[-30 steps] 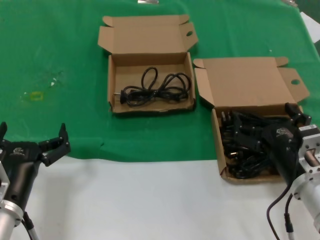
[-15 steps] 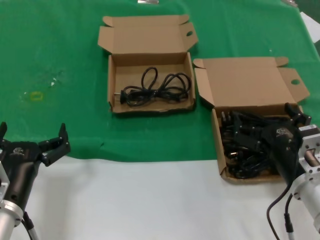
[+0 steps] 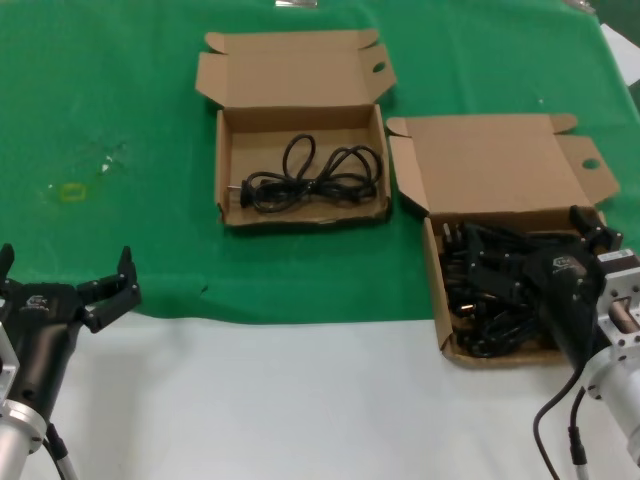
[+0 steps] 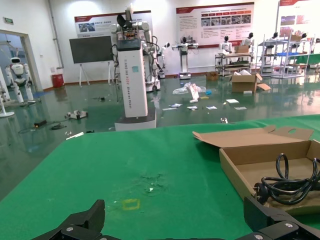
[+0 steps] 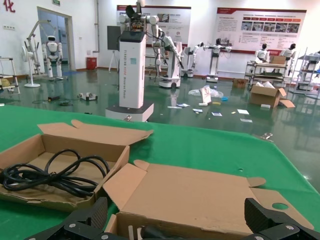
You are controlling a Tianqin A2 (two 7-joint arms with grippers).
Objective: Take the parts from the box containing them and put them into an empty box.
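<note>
The right gripper (image 3: 590, 235) sits low over the full box (image 3: 436, 275), at that box's right side. Its black fingers (image 5: 272, 220) are spread wide apart. They hold nothing. The tips hang just above the pile of cords (image 3: 490, 285) in the full box. Whether they touch the pile cannot be seen.

The full box is open, and its lid (image 3: 490, 165) leans back on the far side. Black cords and plugs fill it in a tangled heap.

To the left of the full box, and a bit farther back, is the other box (image 3: 228, 170). It is open too, with its lid tilted back behind it. One cord (image 3: 305, 180) lies inside it in loose loops. Its plug (image 4: 260, 188) points to the left wall of that box.

Both boxes rest on a green cloth (image 3: 110, 120). A white table (image 3: 300, 400) shows in front of the full box, nearer the robot.

The left gripper (image 3: 65, 280) waits far to the left of the full box, at the near edge of the green cloth. Its fingers are wide open and hold nothing.
</note>
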